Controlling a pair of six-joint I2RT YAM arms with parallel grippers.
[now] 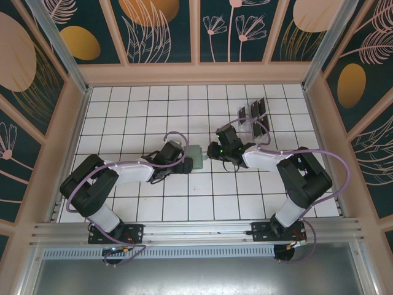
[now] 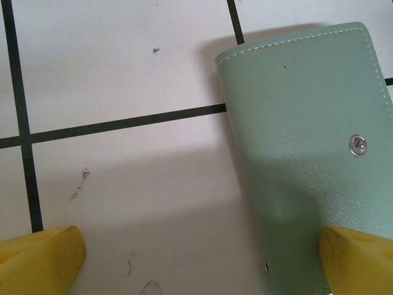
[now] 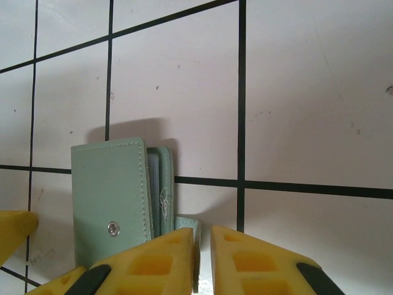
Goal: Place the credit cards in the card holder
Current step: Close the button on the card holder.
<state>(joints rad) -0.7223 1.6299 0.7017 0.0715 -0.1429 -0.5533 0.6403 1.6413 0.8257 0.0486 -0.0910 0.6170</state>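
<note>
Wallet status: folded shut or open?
Partly open: right wrist view shows the card holder cover parted from its inner pockets, one flap between the right gripper fingers.

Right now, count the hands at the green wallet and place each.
2. The left hand, open, straddles the left edge of the card holder; the right hand sits at its right edge, fingers nearly together around a flap.

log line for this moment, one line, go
left gripper: open over card holder | right gripper: nearly closed at its edge | credit cards: in clear rack
</note>
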